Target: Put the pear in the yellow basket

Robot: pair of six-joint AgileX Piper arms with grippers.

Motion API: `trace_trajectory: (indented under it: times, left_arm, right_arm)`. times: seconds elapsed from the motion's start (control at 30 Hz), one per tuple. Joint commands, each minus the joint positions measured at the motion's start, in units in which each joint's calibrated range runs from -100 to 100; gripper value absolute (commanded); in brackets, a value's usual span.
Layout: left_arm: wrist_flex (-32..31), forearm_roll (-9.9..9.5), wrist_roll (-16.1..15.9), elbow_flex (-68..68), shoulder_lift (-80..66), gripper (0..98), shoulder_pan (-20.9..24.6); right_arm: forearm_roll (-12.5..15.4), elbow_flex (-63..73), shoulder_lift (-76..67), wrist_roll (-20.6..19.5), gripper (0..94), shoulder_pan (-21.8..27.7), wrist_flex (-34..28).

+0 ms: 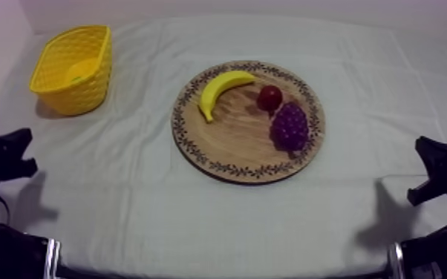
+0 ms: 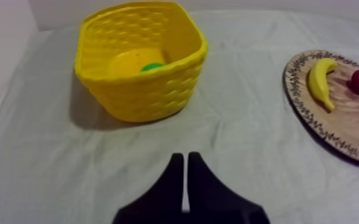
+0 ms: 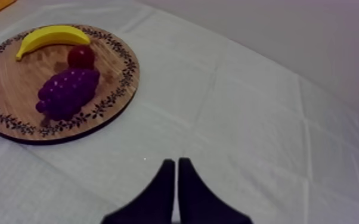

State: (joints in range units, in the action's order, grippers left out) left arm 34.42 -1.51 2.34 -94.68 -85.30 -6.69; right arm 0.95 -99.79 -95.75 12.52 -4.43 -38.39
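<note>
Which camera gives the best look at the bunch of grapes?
The right wrist view: the grapes lie whole and close on the board. The top view shows them smaller; the left wrist view catches just a sliver.

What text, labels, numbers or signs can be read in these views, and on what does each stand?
None: no text can be read in any view.
The board has a dark ornamental pattern round its rim, with no letters.
The basket, banana, grapes, small red fruit and cloth are unmarked.
</note>
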Motion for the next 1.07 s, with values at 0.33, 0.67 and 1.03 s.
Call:
trace_trajectory:
  times: [0.33, 0.67, 1.03]
  left_arm:
    - [-2.63, -0.39, 6.46, -5.05, -12.39, 0.1, -0.50]
    - [-2.73, -0.42, 8.64, -5.21, -14.64, 0.1, -1.44]
    - [-2.73, -0.42, 8.50, -5.21, -14.70, 0.1, -1.38]
  right_arm:
    - [0.00, 0.01, -0.01, 0.01, 0.3, -0.02, 0.00]
    - [0.00, 0.01, -0.01, 0.02, 0.3, -0.02, 0.00]
    - [0.00, 0.01, -0.01, 0.03, 0.3, -0.02, 0.00]
